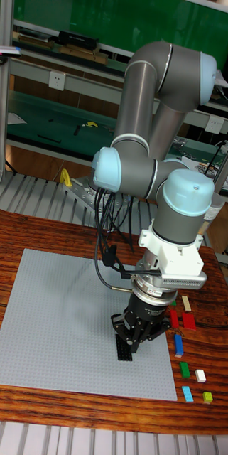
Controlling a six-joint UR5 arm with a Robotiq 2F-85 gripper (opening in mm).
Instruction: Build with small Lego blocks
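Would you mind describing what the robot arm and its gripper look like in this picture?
The arm has thick grey tubular links with pale blue caps at the joints. A white, boxy block with a ribbed grey panel sits at the wrist. Black cables loop down beside it. The gripper is black with two short fingers.

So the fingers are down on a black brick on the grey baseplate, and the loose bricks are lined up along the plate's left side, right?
Not quite. The fingers are down at the black brick on the grey baseplate, but the loose bricks lie along the plate's right side in the picture, not its left. The tall fixed view shows this.
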